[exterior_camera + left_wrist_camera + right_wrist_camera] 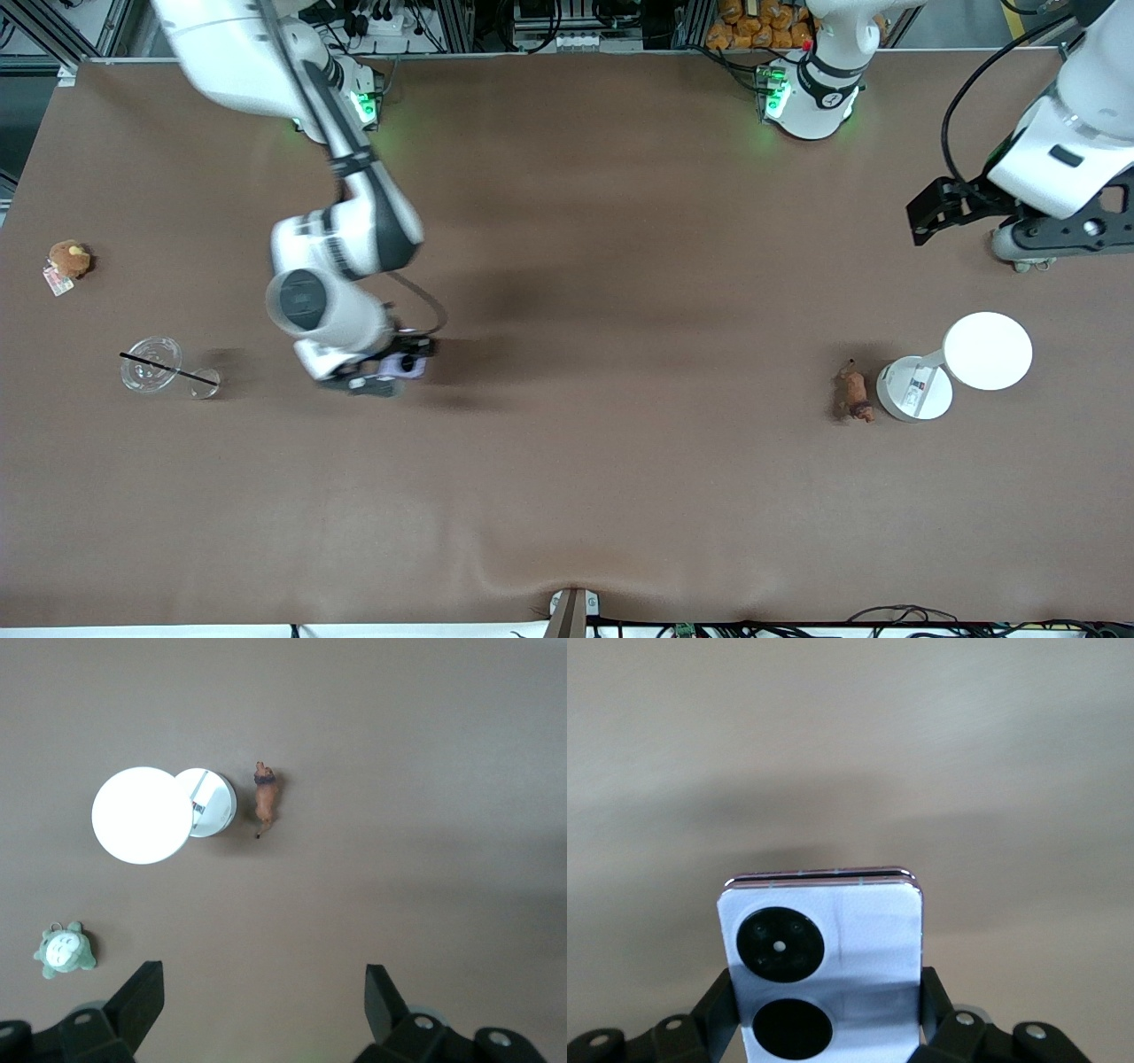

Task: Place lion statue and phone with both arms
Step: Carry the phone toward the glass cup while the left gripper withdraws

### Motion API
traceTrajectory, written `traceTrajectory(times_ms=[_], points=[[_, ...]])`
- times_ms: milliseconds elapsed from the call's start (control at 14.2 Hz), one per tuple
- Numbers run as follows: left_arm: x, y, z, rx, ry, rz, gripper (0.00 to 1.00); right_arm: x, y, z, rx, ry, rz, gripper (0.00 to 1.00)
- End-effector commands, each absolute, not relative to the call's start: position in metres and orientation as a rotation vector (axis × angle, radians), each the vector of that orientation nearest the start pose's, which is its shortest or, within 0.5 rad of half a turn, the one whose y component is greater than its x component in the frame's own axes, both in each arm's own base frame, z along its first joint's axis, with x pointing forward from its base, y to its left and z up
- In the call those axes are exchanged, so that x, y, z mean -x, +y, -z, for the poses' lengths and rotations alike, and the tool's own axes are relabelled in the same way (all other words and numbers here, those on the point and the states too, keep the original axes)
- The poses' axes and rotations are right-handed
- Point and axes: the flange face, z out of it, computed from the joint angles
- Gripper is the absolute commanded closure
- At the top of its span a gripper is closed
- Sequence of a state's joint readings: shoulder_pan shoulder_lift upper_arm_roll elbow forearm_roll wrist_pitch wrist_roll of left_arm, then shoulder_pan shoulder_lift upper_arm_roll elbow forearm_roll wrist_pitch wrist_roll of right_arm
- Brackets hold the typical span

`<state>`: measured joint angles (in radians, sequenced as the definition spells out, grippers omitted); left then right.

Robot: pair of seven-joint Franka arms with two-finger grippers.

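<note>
The lavender-pink phone [824, 957], its two round black camera circles showing, is clamped between the fingers of my right gripper [826, 1010]. In the front view that gripper [383, 368] holds the phone [406, 363] low over the table toward the right arm's end. The small reddish-brown lion statue [855, 394] lies on the table toward the left arm's end, close beside a white stand. It also shows in the left wrist view [266, 800]. My left gripper [263, 992] is open and empty, high over the table [930, 213], apart from the statue.
A white round stand base [914, 388] with a white disc [988, 350] stands next to the statue. A grey-green and white plush [64, 950] lies near them. At the right arm's end are a brown plush with a tag [69, 260] and a clear lid with a black straw [152, 363].
</note>
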<state>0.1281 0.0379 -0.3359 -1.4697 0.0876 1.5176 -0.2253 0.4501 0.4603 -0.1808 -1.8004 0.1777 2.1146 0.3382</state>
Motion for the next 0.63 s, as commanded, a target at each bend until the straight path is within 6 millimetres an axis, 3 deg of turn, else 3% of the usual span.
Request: traceTrajectory(times_ms=[0,211,352,564], points=[[-0.53,-0.081,-0.661,3.095,-0.008,0.035,0.0,-0.605,0.128,-0.297,3.103,0.229,-0.313,0.42],[-0.515,-0.075,-0.665,3.087,0.014,-0.018,0.0,-0.603,0.047,-0.274,3.078,0.132,-0.38,0.42],[-0.514,-0.062,-0.665,3.113,-0.02,-0.039,0.0,-0.596,0.006,-0.255,3.093,0.096,-0.373,0.42],[-0.509,-0.044,-0.668,3.157,-0.073,-0.061,0.0,-0.578,-0.014,-0.224,3.126,0.113,-0.352,0.42]])
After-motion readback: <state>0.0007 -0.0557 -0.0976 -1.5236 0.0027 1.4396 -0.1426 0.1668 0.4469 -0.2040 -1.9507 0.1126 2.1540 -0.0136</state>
